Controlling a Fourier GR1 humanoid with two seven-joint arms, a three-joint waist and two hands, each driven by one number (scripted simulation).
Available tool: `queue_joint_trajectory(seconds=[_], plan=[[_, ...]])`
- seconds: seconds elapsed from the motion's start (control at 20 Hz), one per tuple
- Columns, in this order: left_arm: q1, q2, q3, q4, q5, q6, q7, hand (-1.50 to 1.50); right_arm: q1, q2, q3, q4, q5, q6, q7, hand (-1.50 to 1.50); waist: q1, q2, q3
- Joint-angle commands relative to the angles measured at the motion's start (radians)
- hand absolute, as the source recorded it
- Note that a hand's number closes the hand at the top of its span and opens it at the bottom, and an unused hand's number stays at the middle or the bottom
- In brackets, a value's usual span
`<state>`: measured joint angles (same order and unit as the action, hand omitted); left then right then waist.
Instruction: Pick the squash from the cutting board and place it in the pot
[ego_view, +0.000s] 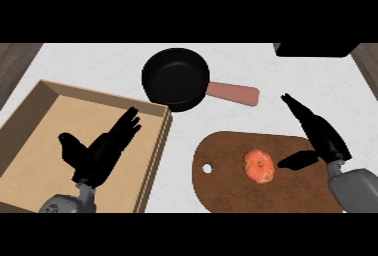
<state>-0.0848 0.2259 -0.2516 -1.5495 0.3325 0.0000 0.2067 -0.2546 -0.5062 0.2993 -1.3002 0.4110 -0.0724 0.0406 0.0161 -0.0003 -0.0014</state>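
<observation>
Orange squash (259, 165) lies on my brown cutting board (236, 192); black pot (176, 77), pink handle, sits beyond, apart.

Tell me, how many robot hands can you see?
2. The left hand rests open over the cardboard box at the left. The right hand is open beside the squash on the cutting board.

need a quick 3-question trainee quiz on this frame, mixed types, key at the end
1. True or false: the squash lies on the cutting board.
2. The left hand shows over: A) the tan box B) the pot C) the cutting board
3. Fill in: the right hand, fingers straight, shows just ____ of the squash.

Key: 1 true; 2 A; 3 right
</observation>
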Motion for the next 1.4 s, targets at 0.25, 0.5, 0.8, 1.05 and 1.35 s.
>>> queue_joint_trajectory(seconds=[0.25,0.5,0.8,1.05,1.35], plan=[[-0.038,-0.003,0.044,-0.022,0.02,0.008,0.078,0.0,-0.066,-0.085,-0.006,-0.446,-0.069,0.339,0.476,-1.5,-0.029,-0.004,0.0],[0.05,-0.024,0.014,-0.036,-0.005,0.002,0.01,0.0,-0.09,-0.091,-0.021,-0.646,-0.246,0.541,0.813,-1.5,-0.029,-0.007,-0.001],[0.066,-0.027,0.015,-0.075,-0.016,-0.001,0.058,0.0,-0.112,0.007,-0.028,-0.749,-0.323,0.546,1.113,-1.5,-0.02,-0.003,0.001],[0.012,-0.016,0.06,-0.056,0.003,-0.049,0.087,0.0,-0.144,0.116,0.033,-0.63,-0.239,0.491,1.055,-1.5,-0.014,0.0,0.001],[0.13,-0.026,0.048,-0.111,-0.028,-0.052,0.029,0.0,-0.084,0.164,0.128,-0.631,-0.146,0.483,1.064,-1.5,-0.01,-0.002,0.001]])
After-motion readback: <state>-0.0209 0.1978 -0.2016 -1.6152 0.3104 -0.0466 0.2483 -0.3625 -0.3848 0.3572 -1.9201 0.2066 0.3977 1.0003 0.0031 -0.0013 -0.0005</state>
